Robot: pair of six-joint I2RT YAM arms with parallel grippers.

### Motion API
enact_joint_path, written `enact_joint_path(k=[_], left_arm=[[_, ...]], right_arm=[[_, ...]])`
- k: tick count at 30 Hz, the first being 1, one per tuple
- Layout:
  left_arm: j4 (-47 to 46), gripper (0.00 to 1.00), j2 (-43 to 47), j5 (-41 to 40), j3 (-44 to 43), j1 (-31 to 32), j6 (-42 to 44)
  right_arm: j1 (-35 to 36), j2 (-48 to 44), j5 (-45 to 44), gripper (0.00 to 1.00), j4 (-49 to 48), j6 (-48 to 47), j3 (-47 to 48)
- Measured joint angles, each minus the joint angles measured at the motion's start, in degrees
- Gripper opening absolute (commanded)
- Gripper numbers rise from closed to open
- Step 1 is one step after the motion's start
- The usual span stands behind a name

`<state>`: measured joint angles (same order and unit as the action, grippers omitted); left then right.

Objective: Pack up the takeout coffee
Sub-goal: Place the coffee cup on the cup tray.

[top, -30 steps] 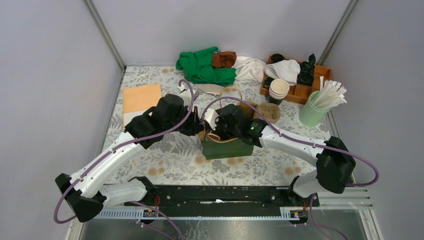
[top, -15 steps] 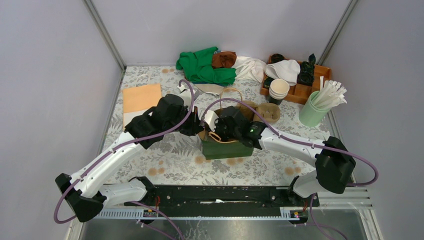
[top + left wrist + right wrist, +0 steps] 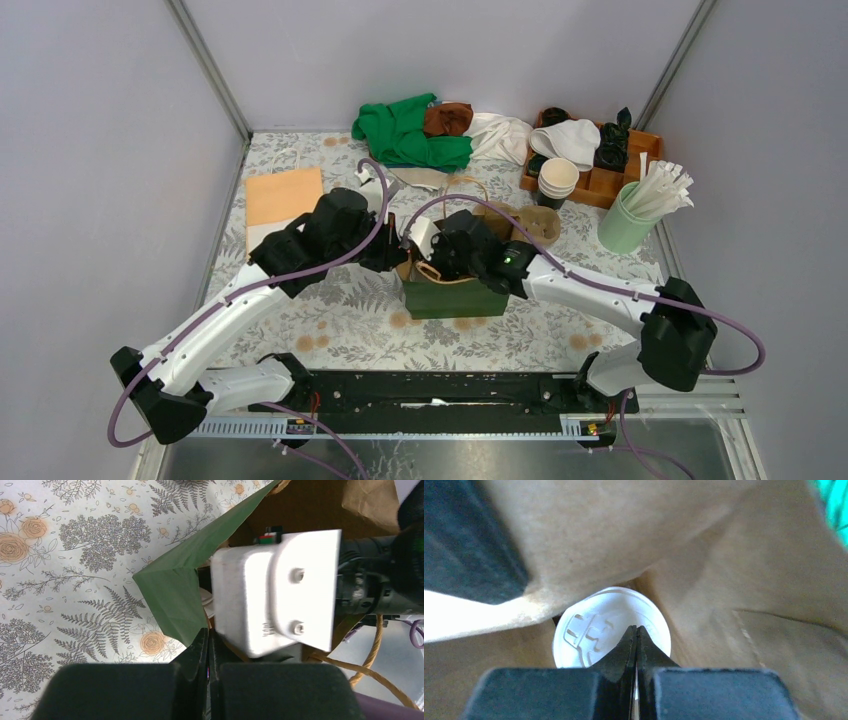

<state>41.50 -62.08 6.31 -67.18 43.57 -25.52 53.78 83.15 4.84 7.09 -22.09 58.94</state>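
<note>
The takeout coffee (image 3: 591, 630) stands inside a green paper bag (image 3: 450, 298) with a brown inside; only its round white lid shows, in the right wrist view. My right gripper (image 3: 636, 629) is shut and reaches down into the bag, its tips over the lid's right half. I cannot tell whether they touch it. In the top view its wrist (image 3: 462, 245) sits over the bag mouth and hides the cup. My left gripper (image 3: 208, 632) is shut on the bag's green rim (image 3: 180, 590) at the left corner, shown in the top view (image 3: 397, 258).
A stack of lidless cream cups (image 3: 557, 180) and a brown pulp carrier (image 3: 540, 224) stand right of the bag. Further right are a wooden tray (image 3: 610, 185) and a green cup of sticks (image 3: 625, 228). Green, brown and white cloths (image 3: 405, 135) lie behind. An orange sheet (image 3: 283, 195) lies at left.
The right arm's elbow has shifted slightly right and toward the near edge, with the gripper still in the bag. The left arm has not moved.
</note>
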Motion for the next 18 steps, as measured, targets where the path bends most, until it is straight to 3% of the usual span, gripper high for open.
enact_joint_path(k=[18], left_arm=[[0.44,0.0,-1.68,0.98,-2.16,0.0,1.22]], right_arm=[[0.02,-7.1,-4.92,0.0,-0.96,0.02,1.97]])
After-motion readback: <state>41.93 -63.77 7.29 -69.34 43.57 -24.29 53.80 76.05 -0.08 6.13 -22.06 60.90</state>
